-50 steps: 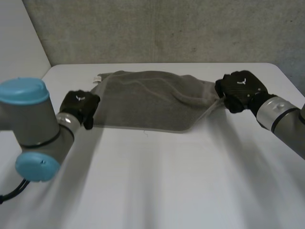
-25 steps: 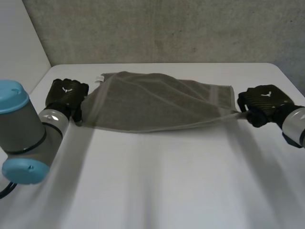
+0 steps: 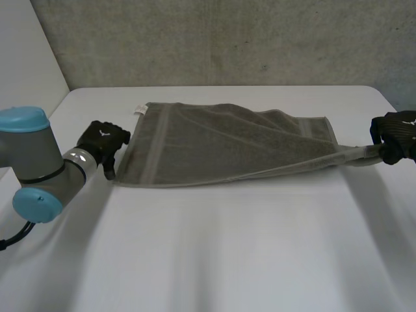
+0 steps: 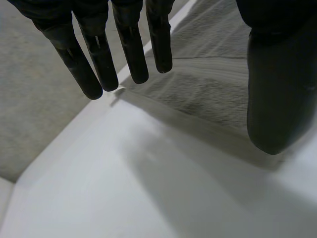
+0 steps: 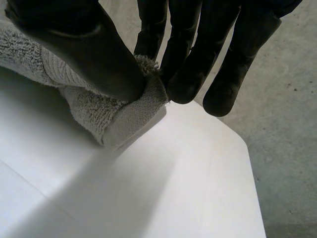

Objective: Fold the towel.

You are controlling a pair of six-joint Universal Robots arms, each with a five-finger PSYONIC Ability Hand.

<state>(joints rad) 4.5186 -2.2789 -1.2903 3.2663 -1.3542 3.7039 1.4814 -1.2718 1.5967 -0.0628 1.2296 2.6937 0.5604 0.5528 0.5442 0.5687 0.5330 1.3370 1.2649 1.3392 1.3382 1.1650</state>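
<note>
Starting on the left, the left hand (image 3: 104, 138) sits just beside the near left corner of the towel (image 3: 221, 146). Its fingers (image 4: 131, 49) hang straight and loose, well apart from the thumb, gripping nothing. The grey towel lies spread across the far half of the white tabletop (image 3: 227, 253), with a small white tag (image 3: 138, 109) at its far left corner. Its near right corner is stretched into a tight point toward the tabletop's right edge. There the right hand (image 3: 395, 133) has it pinched between thumb and fingers, terry bunched up under the thumb.
</note>
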